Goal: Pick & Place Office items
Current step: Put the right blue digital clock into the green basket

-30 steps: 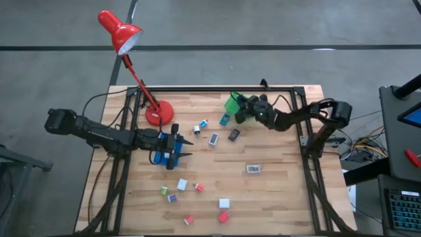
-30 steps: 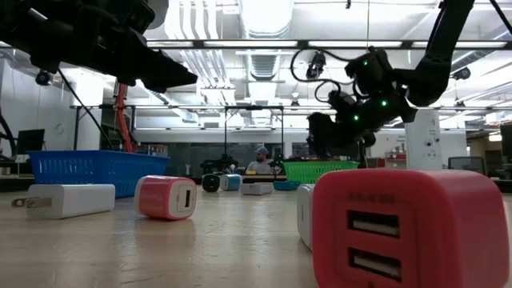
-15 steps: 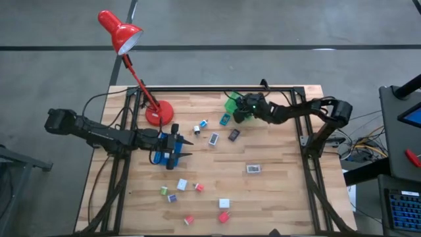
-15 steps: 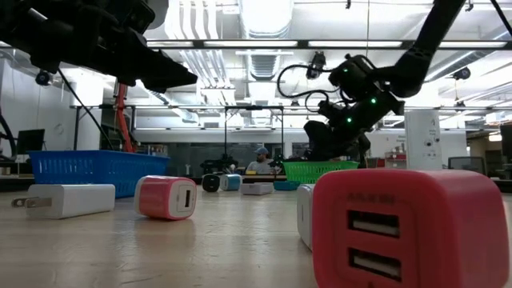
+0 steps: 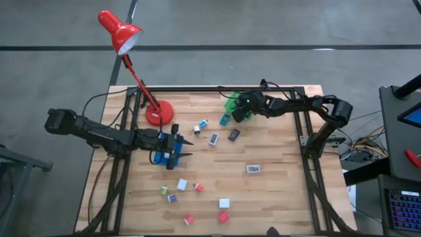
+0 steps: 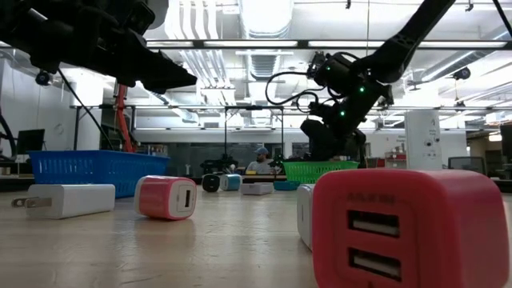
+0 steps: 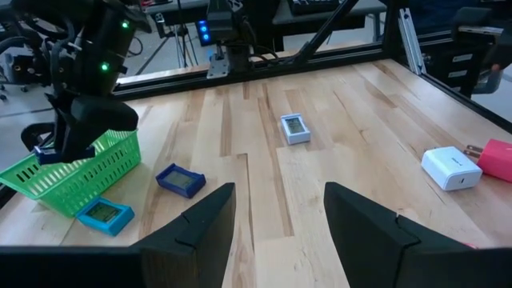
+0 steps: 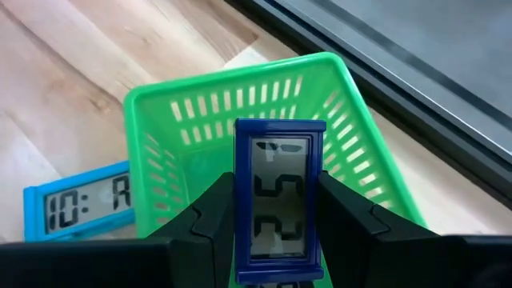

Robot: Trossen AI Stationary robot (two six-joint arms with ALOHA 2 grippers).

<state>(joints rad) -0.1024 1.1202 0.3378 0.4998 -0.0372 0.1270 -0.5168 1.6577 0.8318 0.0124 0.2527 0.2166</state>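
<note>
Right pincer (image 8: 276, 232): pinching blue clock (image 8: 278, 200) over green basket (image 8: 352, 144), table's far edge.
Left pincer (image 7: 276, 232): spread, empty, above blue tray (image 5: 158, 157) near table's left edge.
Teal clock (image 8: 76, 204): beside basket.

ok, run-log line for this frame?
right hand: holds blue clock over green basket | left hand: open, waiting over blue tray
</note>
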